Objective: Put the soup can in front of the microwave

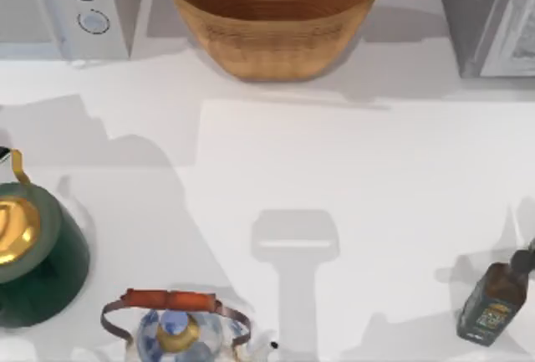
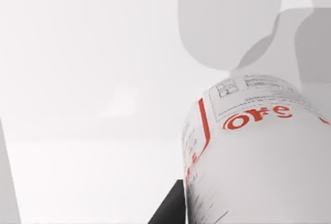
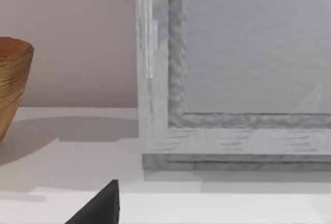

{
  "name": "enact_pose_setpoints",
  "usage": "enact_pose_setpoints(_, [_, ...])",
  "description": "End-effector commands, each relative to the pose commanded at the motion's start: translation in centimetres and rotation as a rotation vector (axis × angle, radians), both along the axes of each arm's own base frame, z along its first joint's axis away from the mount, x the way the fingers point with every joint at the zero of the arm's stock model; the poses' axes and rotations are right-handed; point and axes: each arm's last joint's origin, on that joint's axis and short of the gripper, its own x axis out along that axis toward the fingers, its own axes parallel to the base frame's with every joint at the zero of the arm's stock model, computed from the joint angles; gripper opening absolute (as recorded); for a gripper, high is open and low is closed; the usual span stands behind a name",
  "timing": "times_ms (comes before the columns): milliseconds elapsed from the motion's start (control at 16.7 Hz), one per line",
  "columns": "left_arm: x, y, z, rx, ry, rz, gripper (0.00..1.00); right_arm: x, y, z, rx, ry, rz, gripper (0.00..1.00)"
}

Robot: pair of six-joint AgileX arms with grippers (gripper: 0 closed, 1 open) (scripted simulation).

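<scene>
Item: soup can (image 2: pixel 258 151), white label with red lettering, pinched between the jaws of the left gripper (image 2: pixel 176 208), one dark finger pressed to its side; carried aloft and tilted, with bare bench (image 2: pixel 77 131) well below the jaws. Destination: microwave (image 1: pixel 67 11), two dials facing the open bench strip in front of it. Neighbours to clear: green kettle (image 1: pixel 33 253) with its raised gold handle, patterned teapot (image 1: pixel 175 328), woven basket (image 1: pixel 274 19) just beside the microwave. Right gripper (image 3: pixel 101 208): parked facing the darker grey box (image 3: pixel 232 79), grip state cannot be told. Handling, as judged: keep the pinch firm, travel high over the kettle, bring the can upright under the jaws, lower onto the strip before the dials until the base seats flat, then release.
</scene>
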Motion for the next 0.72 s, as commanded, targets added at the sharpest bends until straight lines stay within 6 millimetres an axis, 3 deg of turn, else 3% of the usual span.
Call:
enact_pose_setpoints(420, [0.00, 0.10, -0.80, -0.002, -0.001, 0.003, 0.00, 0.00, 0.00, 0.00, 0.000, 0.000, 0.000, 1.00])
enact_pose_setpoints(720, [0.00, 0.10, -0.80, -0.002, -0.001, 0.003, 0.38, 0.00, 0.00, 0.00, 0.000, 0.000, 0.000, 1.00])
